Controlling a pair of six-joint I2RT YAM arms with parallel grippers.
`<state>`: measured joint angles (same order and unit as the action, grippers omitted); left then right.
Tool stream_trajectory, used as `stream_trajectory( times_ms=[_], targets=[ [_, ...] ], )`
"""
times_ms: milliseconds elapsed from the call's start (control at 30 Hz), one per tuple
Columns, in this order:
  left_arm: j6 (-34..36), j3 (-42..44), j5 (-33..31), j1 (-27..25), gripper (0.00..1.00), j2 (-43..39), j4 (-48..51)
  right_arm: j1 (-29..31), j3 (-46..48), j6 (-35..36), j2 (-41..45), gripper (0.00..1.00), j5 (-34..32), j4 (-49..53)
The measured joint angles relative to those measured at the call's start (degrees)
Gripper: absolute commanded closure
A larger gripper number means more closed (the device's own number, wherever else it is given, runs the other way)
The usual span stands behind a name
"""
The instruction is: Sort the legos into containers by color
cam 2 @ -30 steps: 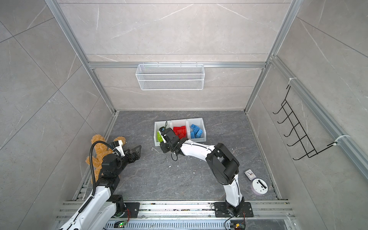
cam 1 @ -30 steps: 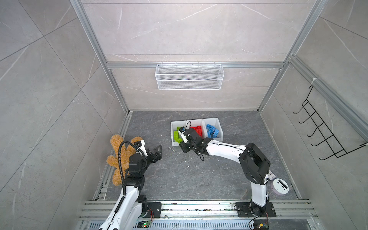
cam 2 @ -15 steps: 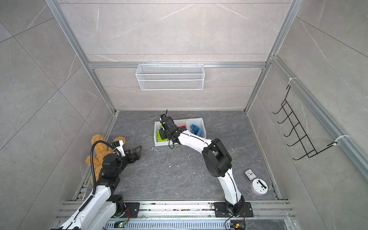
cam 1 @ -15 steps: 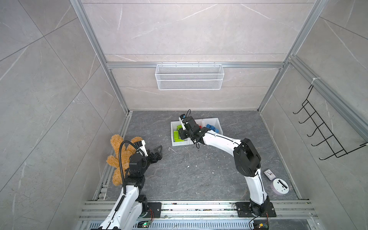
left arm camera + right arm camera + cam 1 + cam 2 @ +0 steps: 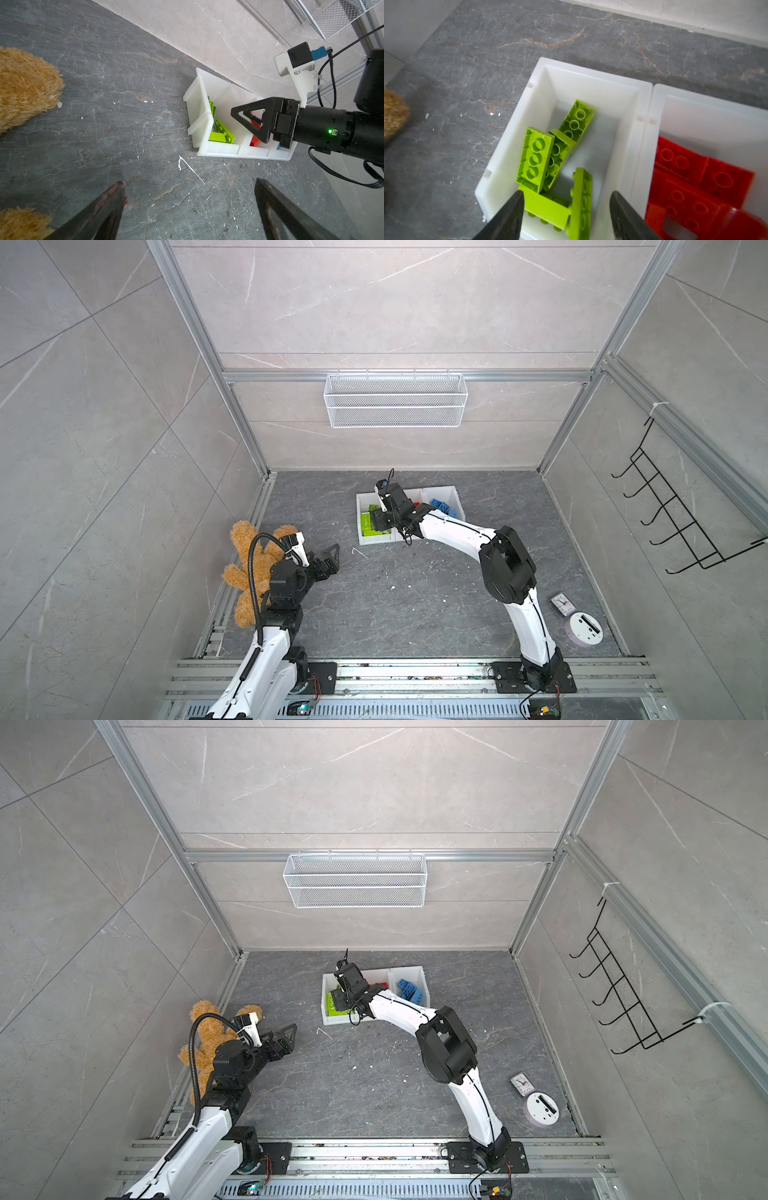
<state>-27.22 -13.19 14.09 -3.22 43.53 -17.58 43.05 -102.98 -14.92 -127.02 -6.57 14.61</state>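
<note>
While the dark stone floor [image 5: 415,605] fills the lower middle of both top views, a white wire basket [image 5: 395,406] hangs on the far wall above it. The right arm [image 5: 457,531] stretches from the near rail to the far middle. The left arm [image 5: 270,651] is folded up at the near left, just beside a brown plush toy [image 5: 249,556] lying along the left wall.

The containers [image 5: 359,526], three white bins joined in a row, sit on the floor at the far middle. The right gripper [image 5: 566,194] hangs over the leftmost bin with its jaws spread and nothing pinched between them. The left gripper [image 5: 188,182] is also spread wide over bare floor, well apart from the bins and holding nothing.

The green legos [image 5: 535,160] lie jumbled in the left bin, one standing on edge below the right gripper. The red legos [image 5: 695,187] fill the middle bin and the blue legos [image 5: 444,507] the right one. At the near right lie a round white disc [image 5: 586,627] and a small clock [image 5: 560,603].
</note>
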Motion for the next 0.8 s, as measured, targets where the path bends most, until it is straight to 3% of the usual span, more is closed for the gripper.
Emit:
stream_trajectory(
  times_ms=[100,200,333,533,667,800],
  targets=[
    [0.5,-0.5,0.0,0.0,0.01,-0.1,0.8,0.0,4.5,0.0,2.4,0.24,0.4,-3.5],
    [1.7,-1.6,-1.3,0.0,0.0,-0.9,2.9,-0.3,17.0,0.0,10.8,0.22,0.4,-8.9],
    [4.4,-3.1,-6.7,0.0,0.01,-3.1,6.0,-3.0,34.9,0.5,29.2,0.15,-1.9,-13.5],
    [11.4,-4.9,-16.3,0.0,0.01,-0.5,6.8,-13.1,56.8,2.8,60.4,0.0,-14.3,-21.2],
    [16.1,-5.3,-22.6,0.0,0.01,6.1,3.3,-21.4,67.1,4.3,66.6,0.0,-17.3,-24.5],
    [20.1,-3.4,-25.1,0.4,0.01,11.7,-4.3,-28.4,73.9,4.2,61.2,0.0,-16.5,-27.0]
  ],
)
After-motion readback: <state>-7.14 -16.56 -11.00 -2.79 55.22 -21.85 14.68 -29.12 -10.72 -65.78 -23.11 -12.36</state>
